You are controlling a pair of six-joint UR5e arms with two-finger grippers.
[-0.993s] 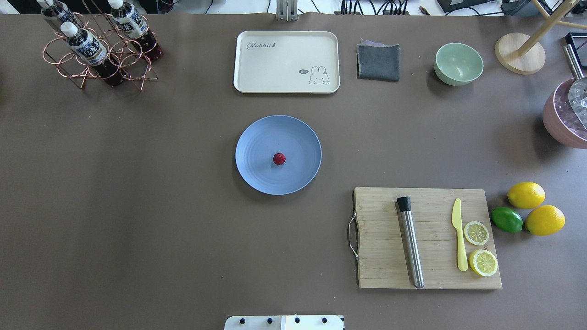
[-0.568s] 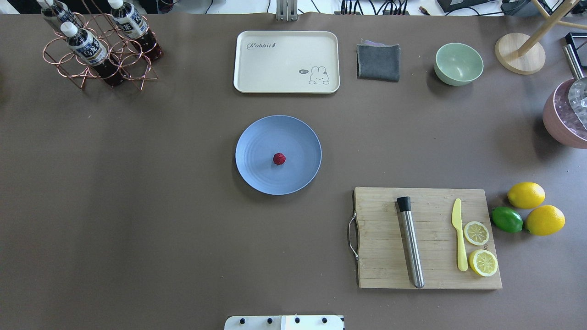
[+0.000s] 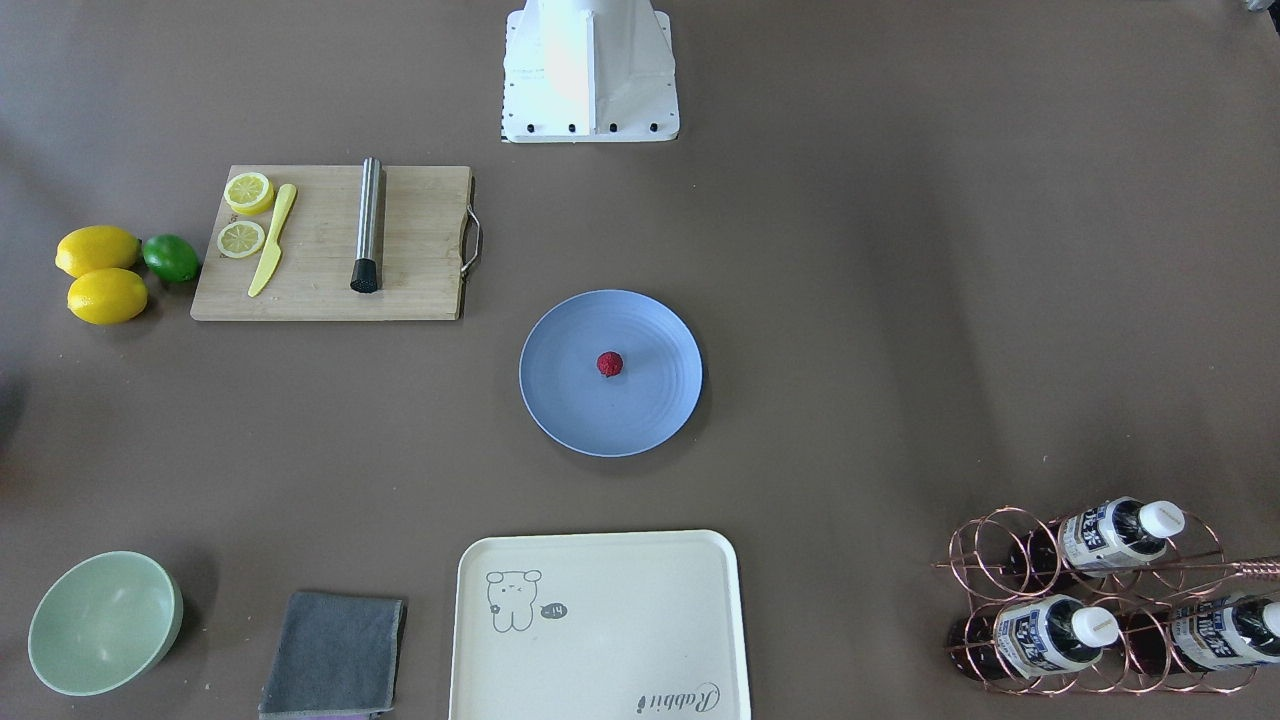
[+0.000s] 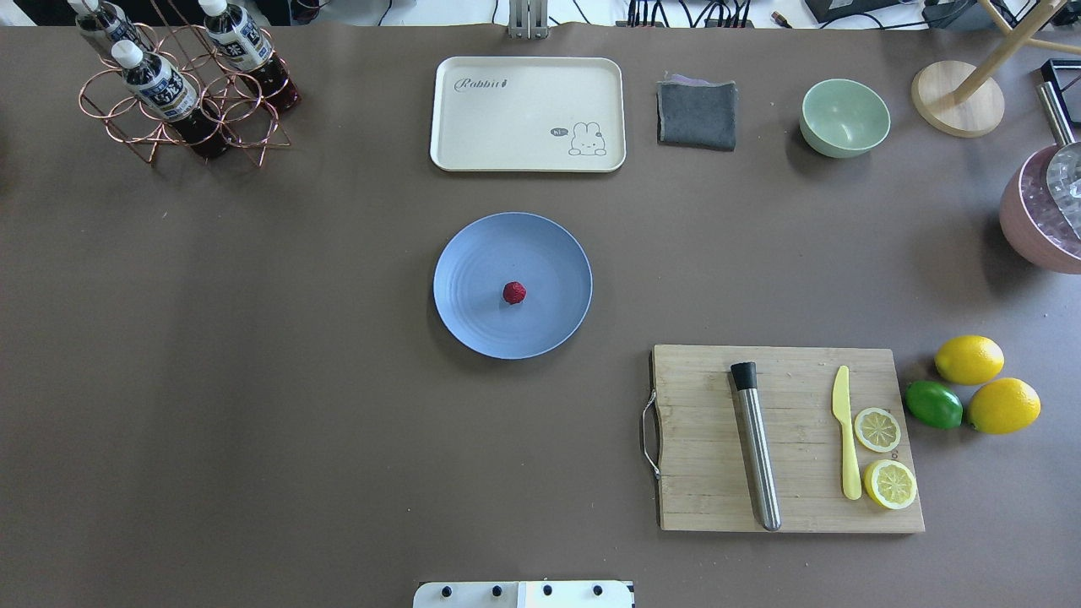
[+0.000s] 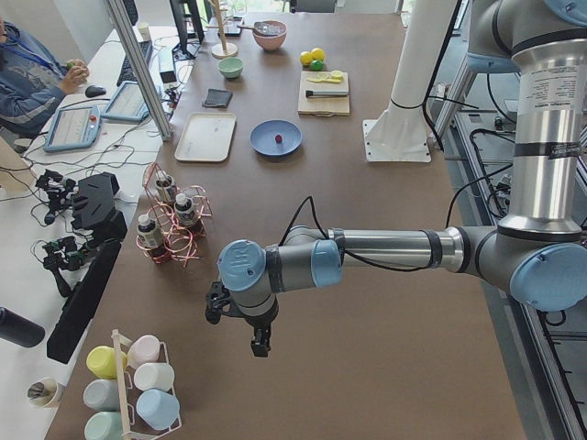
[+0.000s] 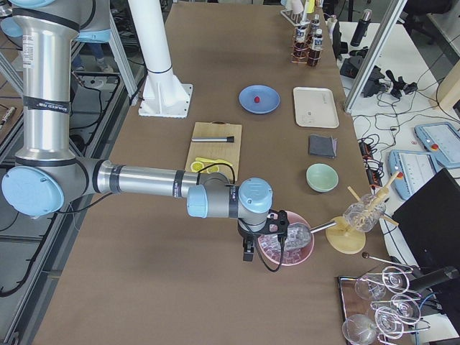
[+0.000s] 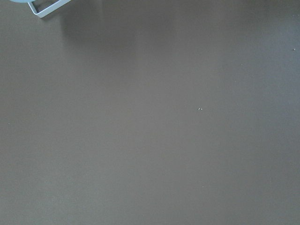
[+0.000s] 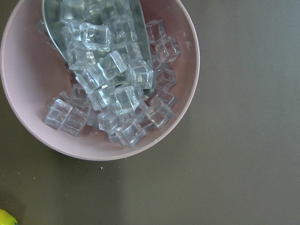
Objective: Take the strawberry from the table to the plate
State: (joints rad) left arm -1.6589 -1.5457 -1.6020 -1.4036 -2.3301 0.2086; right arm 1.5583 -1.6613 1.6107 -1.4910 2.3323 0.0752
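strawberry (image 4: pixel 514 293) on plate (image 4: pixel 473 253) mid-table (image 4: pixel 253 338); tray (image 4: pixel 528 114) behind.

No change noted. The overhead view was compared across the earlier pictures and now, and nothing is seen moved, added or removed. The strawberry (image 4: pixel 514 292) is recorded at the same spot on the plate (image 4: pixel 473 253), well apart from both sets of jaws. The left gripper (image 5: pixel 260 346) and the right gripper (image 6: pixel 248 253) are shown only in the side views, for which no earlier picture is held. Whether they have shifted, opened or closed cannot be told. The faint shading on the table (image 4: pixel 253 422) is not judged to be altered.
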